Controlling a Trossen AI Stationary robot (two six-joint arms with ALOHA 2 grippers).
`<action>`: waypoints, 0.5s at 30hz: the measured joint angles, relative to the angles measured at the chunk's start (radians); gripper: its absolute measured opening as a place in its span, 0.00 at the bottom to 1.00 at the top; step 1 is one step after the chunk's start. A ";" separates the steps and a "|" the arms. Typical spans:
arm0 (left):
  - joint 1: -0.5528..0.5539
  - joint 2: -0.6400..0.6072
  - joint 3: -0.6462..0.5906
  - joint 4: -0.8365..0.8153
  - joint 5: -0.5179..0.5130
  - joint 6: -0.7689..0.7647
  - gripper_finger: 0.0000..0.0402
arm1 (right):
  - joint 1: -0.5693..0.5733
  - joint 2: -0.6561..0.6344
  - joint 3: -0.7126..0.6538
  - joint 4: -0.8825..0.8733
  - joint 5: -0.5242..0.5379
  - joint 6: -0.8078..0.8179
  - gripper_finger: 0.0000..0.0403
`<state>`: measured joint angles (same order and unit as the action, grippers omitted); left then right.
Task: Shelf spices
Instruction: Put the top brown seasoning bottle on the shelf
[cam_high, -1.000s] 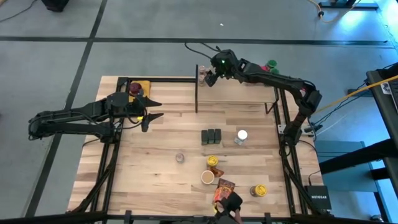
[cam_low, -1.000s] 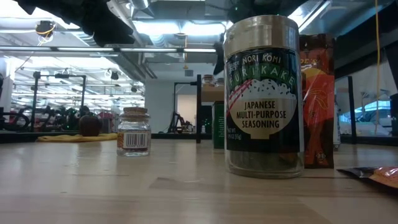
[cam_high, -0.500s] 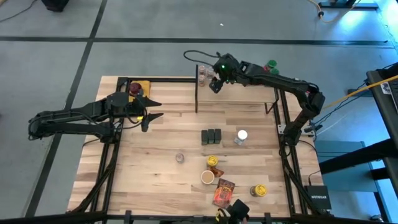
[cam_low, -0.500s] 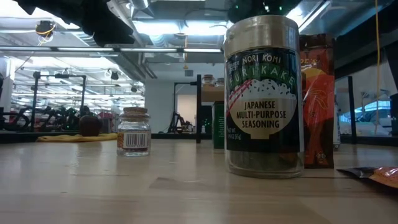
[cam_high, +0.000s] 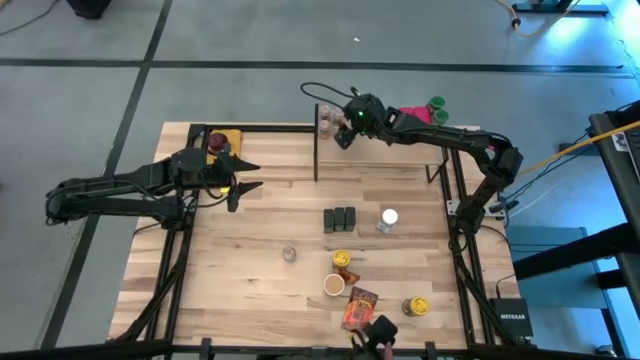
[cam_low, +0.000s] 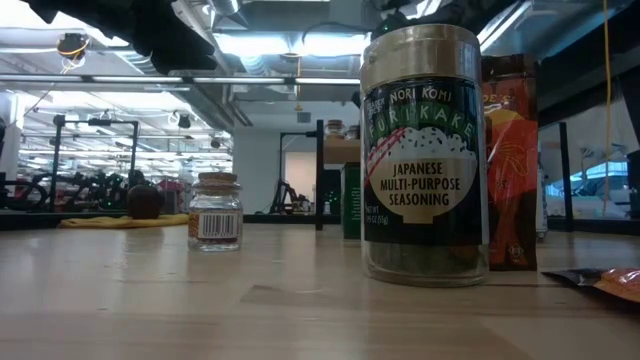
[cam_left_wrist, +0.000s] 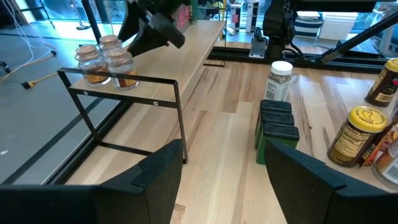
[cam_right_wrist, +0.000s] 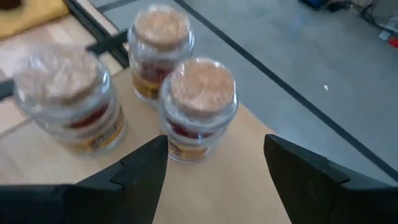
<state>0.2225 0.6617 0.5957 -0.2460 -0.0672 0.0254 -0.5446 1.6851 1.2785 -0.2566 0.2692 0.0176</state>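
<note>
The shelf, a pale board on a black frame, stands at the table's far side. Three cork-lidded spice jars stand at its left end. My right gripper hangs open just short of the nearest jar, its fingers clear of the glass. Green-lidded jars and a red box sit at the shelf's right end. Other spices stand on the tabletop: three dark tins, a white-lidded jar and a furikake jar. My left gripper waits open over the table's left side.
A dark red round thing on a yellow pad lies at the far left corner. A small jar, yellow-lidded jars, a tan-lidded jar and an orange packet stand toward the near edge. The shelf's black posts rise beside the jars.
My right gripper has sunk a little toward the shelf's left end, close to the cork-lidded jars, and tipped slightly. It has stayed open. The jars have kept their places.
</note>
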 joint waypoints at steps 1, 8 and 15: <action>0.000 0.000 0.000 0.000 0.000 0.000 0.55 | 0.000 0.002 0.000 0.011 -0.001 -0.001 0.67; 0.000 0.000 0.000 0.000 0.000 0.000 0.55 | 0.001 0.029 0.000 0.075 -0.001 -0.024 0.67; 0.000 0.000 0.000 -0.002 0.000 0.005 0.55 | 0.001 0.052 0.000 0.080 0.000 -0.027 0.67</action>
<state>0.2224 0.6617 0.5957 -0.2481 -0.0673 0.0299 -0.5438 1.7374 1.2789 -0.1769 0.2691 -0.0090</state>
